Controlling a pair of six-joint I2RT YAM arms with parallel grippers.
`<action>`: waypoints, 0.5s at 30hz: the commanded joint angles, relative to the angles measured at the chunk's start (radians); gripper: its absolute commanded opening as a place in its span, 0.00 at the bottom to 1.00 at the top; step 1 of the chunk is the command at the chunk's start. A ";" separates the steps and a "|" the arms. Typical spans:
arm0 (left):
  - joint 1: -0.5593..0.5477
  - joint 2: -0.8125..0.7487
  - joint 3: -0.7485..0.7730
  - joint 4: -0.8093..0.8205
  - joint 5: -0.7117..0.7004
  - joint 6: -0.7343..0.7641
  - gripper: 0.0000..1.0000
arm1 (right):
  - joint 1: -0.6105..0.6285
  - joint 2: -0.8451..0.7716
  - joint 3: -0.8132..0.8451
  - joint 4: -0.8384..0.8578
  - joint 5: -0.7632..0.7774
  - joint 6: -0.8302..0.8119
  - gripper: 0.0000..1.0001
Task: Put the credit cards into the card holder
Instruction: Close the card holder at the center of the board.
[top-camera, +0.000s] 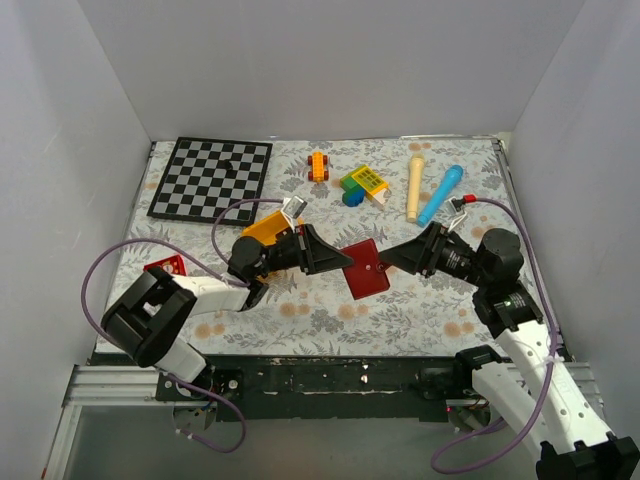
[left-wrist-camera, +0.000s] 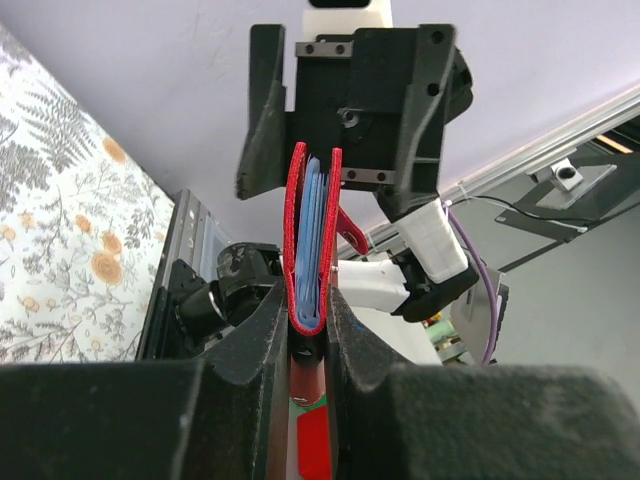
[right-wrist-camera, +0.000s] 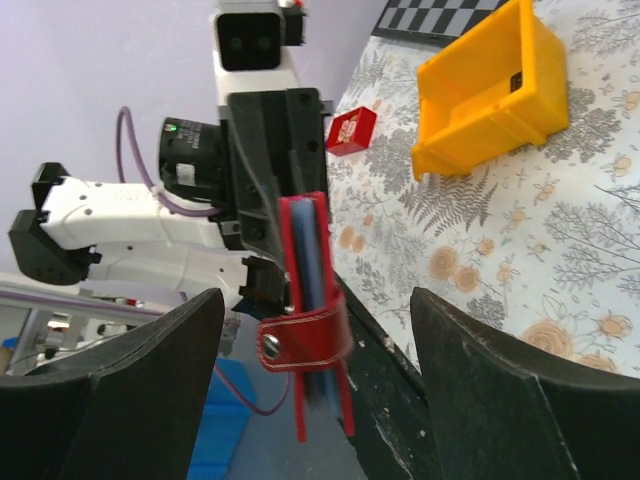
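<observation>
1. At 6 o'clock in the top view, a black metal rail (top-camera: 330, 378) runs along the near edge of the table, with both arm bases bolted to it.
2. The table carries a pale cloth (top-camera: 300, 310) printed with grey ferns and orange flowers. It is bare of objects at 6 o'clock and reaches the walls at 9 and 3 o'clock.
3. At the centre, the left gripper (top-camera: 345, 262) (left-wrist-camera: 308, 330) is closed narrow on the card holder (top-camera: 368, 270) (left-wrist-camera: 296, 240) (right-wrist-camera: 300, 240). It pinches the fold and holds the case roughly flat above the cloth, with the pale blue pockets showing between the maroon covers.
4. The right gripper (top-camera: 388, 258) (right-wrist-camera: 315, 340) faces it from 3 o'clock with its jaws spread wide. They stand on either side of the snap tab (right-wrist-camera: 300, 342), and neither one touches it.
5. At 9 o'clock a small red item (top-camera: 165, 267) lies on the cloth. A yellow bin (top-camera: 270, 228) (right-wrist-camera: 490, 90) sits just behind the left wrist.
6. Across the far strip stand:
   - a chessboard (top-camera: 212, 177) at 11 o'clock
   - an orange toy car (top-camera: 318, 166) at 12 o'clock
   - coloured blocks (top-camera: 363, 183)
   - a cream cylinder (top-camera: 414, 187) and a blue marker (top-camera: 440, 194) at 1 o'clock
7. Plain white walls (top-camera: 330, 70) close in the left, far and right sides.
</observation>
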 joint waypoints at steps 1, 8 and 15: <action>0.002 0.049 0.031 0.125 0.033 -0.051 0.00 | -0.003 0.007 -0.030 0.228 -0.073 0.107 0.83; 0.002 0.112 0.057 0.269 0.045 -0.129 0.00 | -0.011 0.001 -0.026 0.233 -0.081 0.097 0.82; 0.004 0.107 0.077 0.371 0.058 -0.179 0.00 | -0.031 -0.016 -0.018 0.195 -0.087 0.068 0.82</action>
